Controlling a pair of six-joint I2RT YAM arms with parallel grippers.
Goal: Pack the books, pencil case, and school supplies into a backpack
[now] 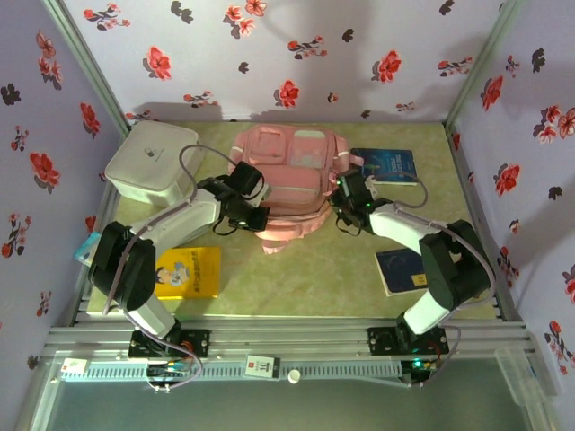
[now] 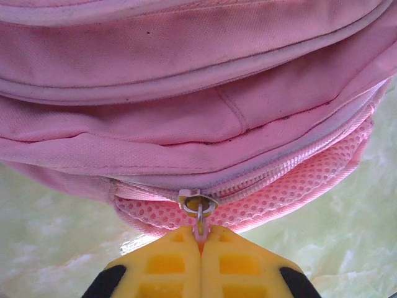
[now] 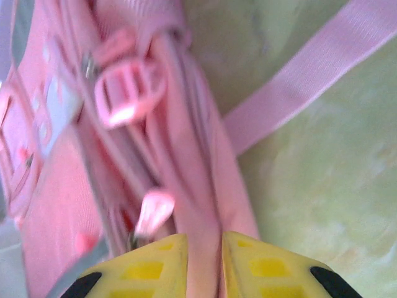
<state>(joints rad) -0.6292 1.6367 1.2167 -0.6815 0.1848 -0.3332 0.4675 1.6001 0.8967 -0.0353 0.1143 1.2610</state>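
The backpack (image 1: 287, 180) lies far-middle on the table. One blue book (image 1: 384, 166) sits just right of it, a second blue book (image 1: 402, 269) near right, and the yellow book (image 1: 189, 272) near left. The right gripper (image 3: 203, 243) is narrowed on the backpack's side fabric, while the left gripper (image 2: 200, 234) pinches its zip pull (image 2: 200, 214) with its pads together.

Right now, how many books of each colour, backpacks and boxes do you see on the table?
Blue books: 2
Yellow books: 1
Backpacks: 1
White boxes: 1
Total: 5
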